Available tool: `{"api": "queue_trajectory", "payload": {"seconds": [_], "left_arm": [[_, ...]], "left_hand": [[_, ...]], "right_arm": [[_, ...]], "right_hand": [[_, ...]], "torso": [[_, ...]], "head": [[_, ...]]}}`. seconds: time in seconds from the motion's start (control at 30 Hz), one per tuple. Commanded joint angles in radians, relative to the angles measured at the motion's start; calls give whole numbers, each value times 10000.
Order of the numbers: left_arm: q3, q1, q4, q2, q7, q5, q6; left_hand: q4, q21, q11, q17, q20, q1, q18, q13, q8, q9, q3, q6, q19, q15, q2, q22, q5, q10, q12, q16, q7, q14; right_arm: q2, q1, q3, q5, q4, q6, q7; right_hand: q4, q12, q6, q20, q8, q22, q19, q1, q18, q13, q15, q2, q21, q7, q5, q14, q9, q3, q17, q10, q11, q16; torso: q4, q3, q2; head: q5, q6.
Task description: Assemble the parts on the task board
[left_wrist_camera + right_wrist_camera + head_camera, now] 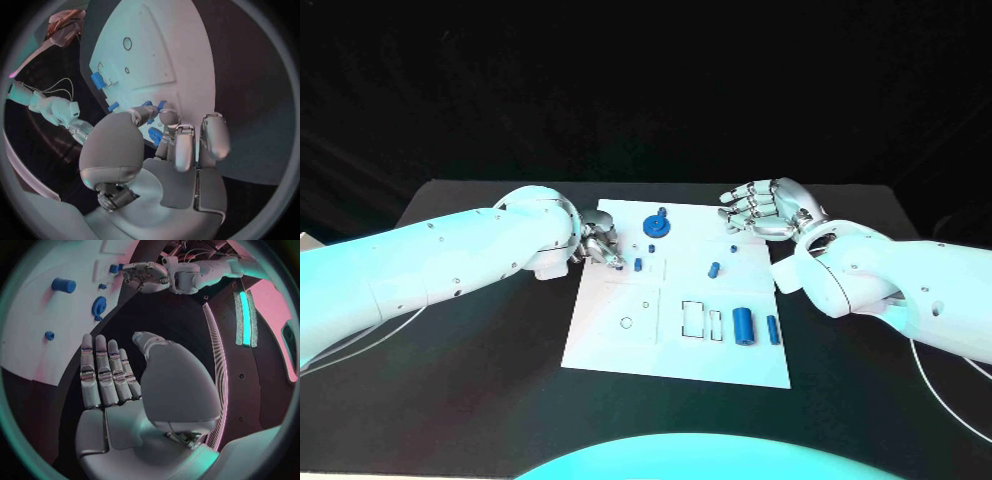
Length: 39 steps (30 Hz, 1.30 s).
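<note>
Seemingly pinching a small blue part (619, 264) over the task board (678, 350), the left robot hand (600, 245) curls closed.

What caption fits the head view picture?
Left hand reaches onto the white task board among blue parts; right hand hovers open.

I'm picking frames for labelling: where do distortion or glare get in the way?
Head view: the task board lies straight-edged and evenly lit. Left wrist view: the board's edges bow and the left hand hides parts. Right wrist view: a bright light strip glares.
</note>
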Motion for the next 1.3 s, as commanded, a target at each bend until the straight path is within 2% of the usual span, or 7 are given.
{"api": "queue_trajectory", "payload": {"seconds": [0.03, 0.33, 0.53, 0.77, 0.87, 1.17, 1.3], "left_arm": [[-29, -45, 22, 35, -36, 278, 53], [-30, -45, -117, 86, -126, 433, -139], [-32, -45, -285, 175, -239, 608, -167], [-35, -45, -449, 239, -369, 681, -133], [-36, -46, -499, 254, -400, 680, -136], [-38, -46, -551, 255, -435, 652, -186], [-39, -46, -551, 245, -451, 630, -230]], "left_hand": [[-1749, 42, -13, 1905, -3, -98, -126, -1, -7, 3, 1814, 47, 63, -68, -22, 2, 50, 77, 31, 43, -35, 840], [-1677, 39, -14, 1836, -8, -224, -125, -124, -38, -6, 1782, 31, 59, -72, -11, 0, 37, 50, -45, 11, -40, 820], [-1376, 16, -54, 1757, -32, -631, -126, -218, -170, -44, 1140, -28, 52, -105, -36, -3, -128, 36, -103, -29, -120, 798], [-735, -28, -82, 1692, -69, -1193, -124, -229, -379, -193, -43, 186, 45, -135, -212, -30, -195, -80, -89, -65, -157, 779], [-614, -33, -78, 1700, -70, -1241, -125, -228, -414, -217, -262, 225, 49, -135, -207, -28, -211, -95, -84, -62, -152, 782], [-587, -33, -80, 1705, -71, -1233, -125, -222, -418, -220, -335, 245, 53, -136, -197, -25, -213, -95, -77, -60, -158, 784], [-383, -50, -70, 1697, -68, -1331, -123, -209, -456, -239, -788, 290, 47, -129, -285, -41, -246, -111, -61, -65, -146, 781]], "right_arm": [[-2, -5, 1, -93, 22, 134, 118], [-6, -5, 1, -93, 23, 130, 119], [-7, -5, 1, -93, 25, 126, 120], [-13, -5, 1, -93, 33, 127, 119], [-14, -5, 1, -93, 34, 130, 118], [-13, -5, 1, -93, 31, 138, 119], [-12, -5, 1, -93, 34, 142, 119]], "right_hand": [[-62, 20, -32, 16, 48, -10, 16, -59, 135, -11, 7, 60, 2, 473, 33, 28, -10, 6, -10, -56, 17, -61], [-66, 35, -30, 16, 53, -74, 29, -74, 134, -44, 8, 56, 5, 474, 56, 38, -22, 5, -14, -56, 18, -77], [-66, 35, -30, 16, 53, -74, 29, -74, 134, -44, 8, 56, 5, 474, 56, 38, -22, 5, -14, -56, 18, -77], [-66, 35, -30, 16, 53, -74, 29, -74, 134, -44, 8, 56, 5, 474, 56, 38, -22, 5, -14, -56, 18, -77], [-66, 35, -30, 16, 53, -74, 29, -74, 134, -44, 8, 56, 5, 474, 56, 38, -22, 5, -14, -56, 18, -77], [-66, 35, -30, 16, 53, -74, 29, -74, 134, -44, 8, 56, 5, 474, 56, 38, -22, 5, -14, -56, 18, -77], [-66, 35, -30, 16, 53, -74, 29, -74, 134, -44, 8, 56, 5, 474, 56, 38, -22, 5, -14, -56, 18, -77]], "torso": [[-6, 0, 3], [-9, 0, -3], [-12, -5, 7], [-9, -2, 2], [-4, -4, 0], [0, -3, -2], [-5, -4, 0]], "head": [[3, 7], [-14, 19], [-33, 26], [-58, 15], [-61, 3], [-72, 2], [-61, 12]]}}
